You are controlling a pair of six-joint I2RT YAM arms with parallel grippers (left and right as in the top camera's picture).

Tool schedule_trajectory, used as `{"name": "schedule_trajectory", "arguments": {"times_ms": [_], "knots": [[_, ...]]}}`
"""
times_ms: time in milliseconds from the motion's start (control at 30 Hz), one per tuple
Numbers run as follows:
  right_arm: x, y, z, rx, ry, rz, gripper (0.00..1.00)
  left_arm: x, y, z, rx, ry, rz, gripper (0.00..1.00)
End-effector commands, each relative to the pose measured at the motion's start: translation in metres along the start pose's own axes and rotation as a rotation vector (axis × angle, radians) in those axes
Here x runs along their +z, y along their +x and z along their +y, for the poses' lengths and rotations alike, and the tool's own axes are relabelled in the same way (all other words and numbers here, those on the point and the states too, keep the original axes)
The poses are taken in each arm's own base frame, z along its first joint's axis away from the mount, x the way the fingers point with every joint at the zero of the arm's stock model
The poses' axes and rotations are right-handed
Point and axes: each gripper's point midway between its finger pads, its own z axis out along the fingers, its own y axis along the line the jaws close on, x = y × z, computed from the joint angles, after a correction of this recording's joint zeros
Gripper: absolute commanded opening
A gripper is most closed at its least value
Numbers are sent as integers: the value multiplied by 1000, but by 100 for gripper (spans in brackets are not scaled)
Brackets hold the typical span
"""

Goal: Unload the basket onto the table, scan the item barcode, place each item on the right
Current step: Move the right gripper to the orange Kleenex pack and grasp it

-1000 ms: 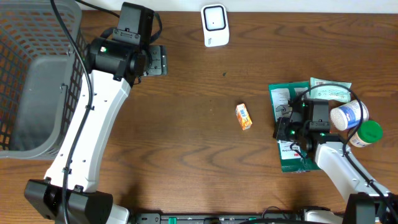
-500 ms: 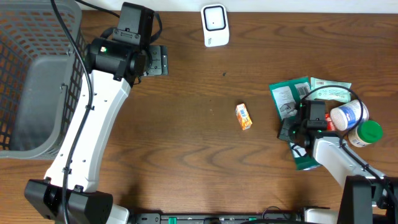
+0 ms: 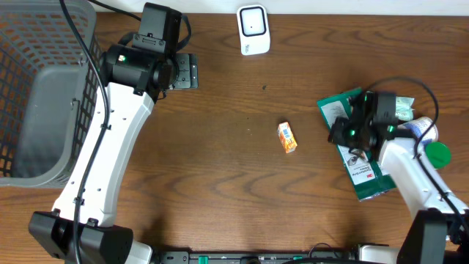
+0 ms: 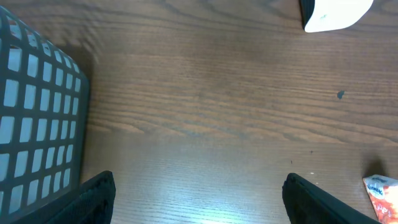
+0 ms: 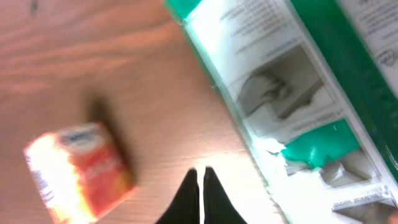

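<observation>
Right gripper [image 5: 200, 174] pinched shut, empty, just beside green packet [image 3: 364, 172]. Small orange box [image 3: 287, 137] near, to claw's left, long axis roughly fore-aft. Right arm nearer; left gripper [image 3: 183, 72] spread wide, far off.

text: "3M" on green packet | other green packet print — too small

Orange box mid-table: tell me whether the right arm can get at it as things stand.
Probably yes. The orange box lies alone on the table left of the right arm, whose shut jaws point its way. The green packet lies under the arm, not between them. The jaws would need opening first.
</observation>
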Motion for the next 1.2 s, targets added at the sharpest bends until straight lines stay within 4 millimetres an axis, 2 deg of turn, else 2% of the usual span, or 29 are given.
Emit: {"name": "schedule_trajectory", "arguments": {"times_ms": [0,33,67,133,200,267,300,367,500,733,800,967,1167], "knots": [[-35,-35,48,-132,-79,-32,2,-2,-1,2,-5,-4,-4,84],[-42,-39,54,-144,-73,-27,2,-2,-1,2,-5,-4,-4,83],[-60,-45,70,-193,-64,-8,11,-2,-1,2,-5,-4,-4,84],[-72,-46,82,-240,-48,19,30,-2,-1,2,-5,-4,-4,84],[-76,-40,91,-291,-24,51,44,-2,-1,2,-5,-4,-4,84],[-68,-22,102,-384,6,114,72,-2,-1,2,-5,-4,-4,84],[-62,-15,104,-415,20,142,79,-2,-1,2,-5,-4,-4,84],[-49,0,108,-464,60,194,88,-2,-1,2,-5,-4,-4,84],[-19,21,109,-540,145,276,99,-2,-1,2,-5,-4,-4,84],[20,51,107,-580,183,415,98,-2,-1,2,-5,-4,-4,84],[27,54,104,-579,194,434,92,-2,-1,2,-5,-4,-4,84],[38,58,97,-579,218,462,65,-2,-1,2,-5,-4,-4,84],[52,59,94,-580,222,461,54,-2,-1,2,-5,-4,-4,84]]}}
